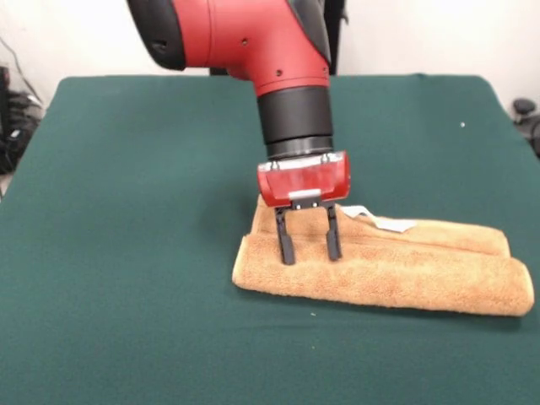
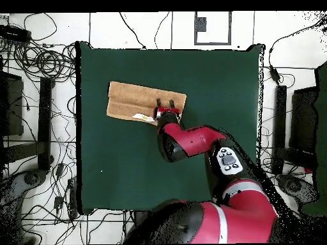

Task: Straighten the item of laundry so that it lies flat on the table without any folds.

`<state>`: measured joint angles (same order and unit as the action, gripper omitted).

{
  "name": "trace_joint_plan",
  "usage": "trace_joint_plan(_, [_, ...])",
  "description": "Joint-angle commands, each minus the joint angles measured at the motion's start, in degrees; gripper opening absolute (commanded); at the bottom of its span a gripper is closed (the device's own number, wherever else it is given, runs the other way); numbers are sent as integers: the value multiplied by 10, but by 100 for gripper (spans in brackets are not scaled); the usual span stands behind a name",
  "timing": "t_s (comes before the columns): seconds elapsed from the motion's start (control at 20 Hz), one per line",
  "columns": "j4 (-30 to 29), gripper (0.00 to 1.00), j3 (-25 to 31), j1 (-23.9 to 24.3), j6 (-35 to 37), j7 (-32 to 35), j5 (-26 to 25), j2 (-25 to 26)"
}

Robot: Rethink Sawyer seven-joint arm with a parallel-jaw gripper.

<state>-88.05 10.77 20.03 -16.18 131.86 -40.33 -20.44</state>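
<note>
towel (image 1: pixel 396 266) folded long, soft and limp, will drape | gripper (image 1: pixel 310 251) open wide at its left end, holding nothing | you should pinch the top layer edge near the white tag (image 1: pixel 390 224)

Black cables (image 2: pixel 45 60) tangle over the pale floor (image 2: pixel 287 29) along the overhead view's left side. A dark square marker (image 2: pixel 200 23) sits at top centre. Front view's background shows a white wall (image 1: pixel 422 34).
</note>
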Motion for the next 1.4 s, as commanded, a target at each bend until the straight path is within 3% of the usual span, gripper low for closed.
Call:
trace_joint_plan(0.05, [-55,100,130,9,112,23,-12,31])
trace_joint_plan(0.3, [-57,100,125,5,115,22,-4,29])
trace_joint_plan(0.55, [-28,100,-139,-208,19,62,115,-9])
trace_joint_plan(0.75, [-19,100,-220,-270,46,58,160,-35])
trace_joint_plan(0.85, [-12,100,-229,-274,72,44,157,-58])
trace_joint_plan(0.95, [-9,100,-201,-252,102,25,136,-82])
trace_joint_plan(1.2, [-15,100,-176,-232,116,26,130,-86])
trace_joint_plan(1.3, [-22,100,-148,-213,119,29,126,-80])
trace_joint_plan(1.4, [-45,100,-66,-150,137,32,113,-81])
